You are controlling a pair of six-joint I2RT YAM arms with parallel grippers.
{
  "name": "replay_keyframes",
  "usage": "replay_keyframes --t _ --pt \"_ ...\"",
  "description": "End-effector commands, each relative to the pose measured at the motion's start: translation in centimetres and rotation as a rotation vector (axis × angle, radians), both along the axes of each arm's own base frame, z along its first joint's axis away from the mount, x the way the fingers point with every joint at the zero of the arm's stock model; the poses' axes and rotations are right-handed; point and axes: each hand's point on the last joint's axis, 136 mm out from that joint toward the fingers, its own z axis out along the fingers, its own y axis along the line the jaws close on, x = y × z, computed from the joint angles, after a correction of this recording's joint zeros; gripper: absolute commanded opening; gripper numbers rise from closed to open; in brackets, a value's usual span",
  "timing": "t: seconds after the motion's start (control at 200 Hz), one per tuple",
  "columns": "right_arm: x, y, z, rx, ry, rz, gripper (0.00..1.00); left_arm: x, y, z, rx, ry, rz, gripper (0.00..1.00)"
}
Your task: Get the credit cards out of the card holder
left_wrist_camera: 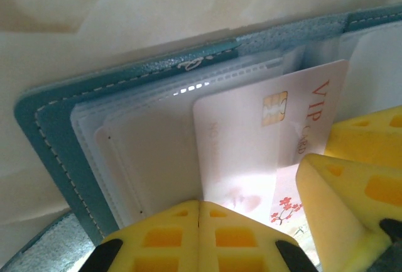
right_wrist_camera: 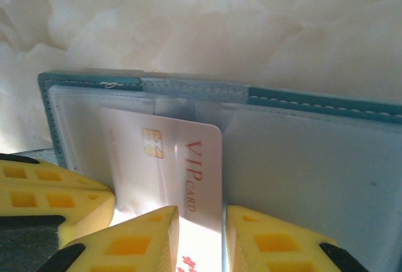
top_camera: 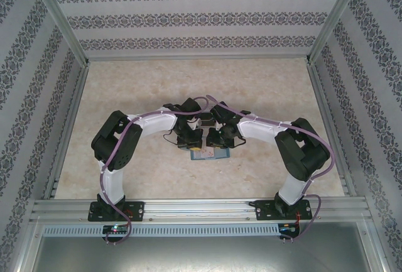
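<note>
Marbled worktop (top_camera: 157,96); card holder (left_wrist_camera: 50,135) lies open. Left end effector (left_wrist_camera: 200,212) closed; right end effector (right_wrist_camera: 202,222) straddles credit card (right_wrist_camera: 188,152) (grip unclear).

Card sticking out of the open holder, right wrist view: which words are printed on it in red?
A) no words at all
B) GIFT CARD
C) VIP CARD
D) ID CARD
C: the card shows "VIP CARD" in red letters, next to its gold chip.
</note>
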Motion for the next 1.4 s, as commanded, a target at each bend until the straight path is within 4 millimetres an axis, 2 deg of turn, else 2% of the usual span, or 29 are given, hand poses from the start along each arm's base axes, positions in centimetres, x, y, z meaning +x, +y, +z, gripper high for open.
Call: replay_keyframes --t 0.0,0.58,0.839,1.139,1.394 --pt "-0.2 0.3 0.3 0.062 0.016 -0.017 0.27 -1.5 1.0 -1.9 0.074 0.054 -0.028 0.0" --pt "0.2 1.3 2.6 0.205 -0.01 -0.034 0.26 -1.6 1.0 -1.9 0.073 0.059 -0.027 0.0" --pt "0.3 1.5 2.8 0.225 -0.014 -0.035 0.19 -1.6 1.1 -2.0 0.077 0.06 -0.029 0.0" --pt "0.1 0.6 2.3 0.175 -0.018 -0.038 0.14 -1.5 0.9 -1.7 0.072 0.057 -0.034 0.0" --pt "-0.1 -1.3 2.2 0.06 -0.044 -0.017 0.12 -1.5 0.9 -1.6 0.071 0.053 -0.037 0.0"
